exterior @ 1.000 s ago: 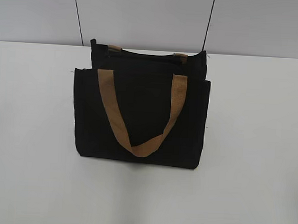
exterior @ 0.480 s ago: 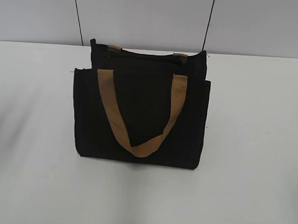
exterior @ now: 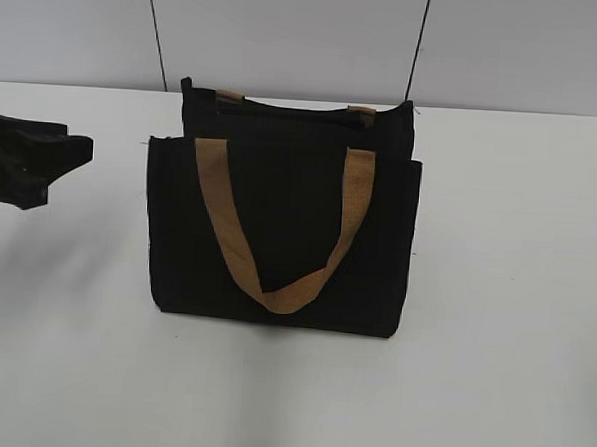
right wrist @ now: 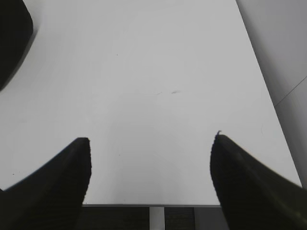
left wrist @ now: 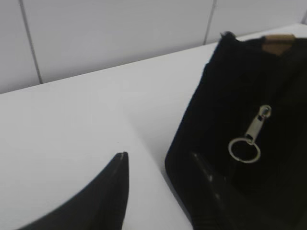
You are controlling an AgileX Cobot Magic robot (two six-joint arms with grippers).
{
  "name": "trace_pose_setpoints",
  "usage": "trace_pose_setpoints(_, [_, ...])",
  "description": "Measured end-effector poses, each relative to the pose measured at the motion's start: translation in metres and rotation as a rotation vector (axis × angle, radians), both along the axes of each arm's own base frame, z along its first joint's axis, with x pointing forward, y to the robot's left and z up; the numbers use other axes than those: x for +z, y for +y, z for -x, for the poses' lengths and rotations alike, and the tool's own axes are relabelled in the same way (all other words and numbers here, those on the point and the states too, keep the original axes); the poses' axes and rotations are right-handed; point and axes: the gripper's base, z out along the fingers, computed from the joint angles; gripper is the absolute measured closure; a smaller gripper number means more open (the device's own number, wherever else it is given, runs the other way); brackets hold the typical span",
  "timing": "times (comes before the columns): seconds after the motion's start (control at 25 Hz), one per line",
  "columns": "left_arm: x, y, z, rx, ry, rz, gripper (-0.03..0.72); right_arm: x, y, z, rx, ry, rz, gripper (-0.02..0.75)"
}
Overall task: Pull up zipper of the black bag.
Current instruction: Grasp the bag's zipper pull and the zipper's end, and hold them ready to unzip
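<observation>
Nearest you, the right gripper [right wrist: 149,165] hangs over bare white table [right wrist: 144,86] with its jaws spread wide and nothing between them; the only trace of the bag in its wrist view is a dark curve at the top left corner.

Your left gripper [left wrist: 160,184] also stands released and empty. In its wrist view one finger sits over the table and the other in front of the near end of the black bag [left wrist: 249,110]. The silver pull tab [left wrist: 252,132] of the zipper hangs on that end face, with a small ring at its lower end, just beyond and above the right-hand fingertip [left wrist: 204,175].

From the exterior view, the left gripper [exterior: 41,165] shows at the left edge, apart from the bag [exterior: 283,228], which stands upright mid-table, one tan handle [exterior: 278,232] drooping down its front panel. Behind it rises the pale wall [exterior: 288,33].
</observation>
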Motion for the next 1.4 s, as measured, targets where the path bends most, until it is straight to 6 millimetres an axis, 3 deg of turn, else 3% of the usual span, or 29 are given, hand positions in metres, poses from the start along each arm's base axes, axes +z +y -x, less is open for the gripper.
trace_pose_setpoints(0.24, [-0.029,-0.003,-0.019,-0.292,0.041,-0.073,0.388,0.000,0.000,0.000,0.000,0.000,0.000,0.150])
trace_pose_setpoints(0.48, [-0.058,-0.011,-0.038,-0.476,0.056,-0.018,0.372,0.000,0.000,0.000,0.000,0.000,0.000,0.150])
trace_pose_setpoints(0.76, [-0.067,-0.017,-0.056,-0.543,0.002,-0.009,0.373,0.000,0.000,0.000,0.000,0.000,0.000,0.150])
trace_pose_setpoints(1.32, [-0.098,-0.060,-0.073,-0.609,-0.001,0.045,0.379,0.000,0.000,0.000,0.000,0.000,0.000,0.150])
trace_pose_setpoints(1.4, [-0.099,-0.066,-0.074,-0.600,-0.001,0.055,0.420,0.000,0.000,0.000,0.000,0.000,0.000,0.150])
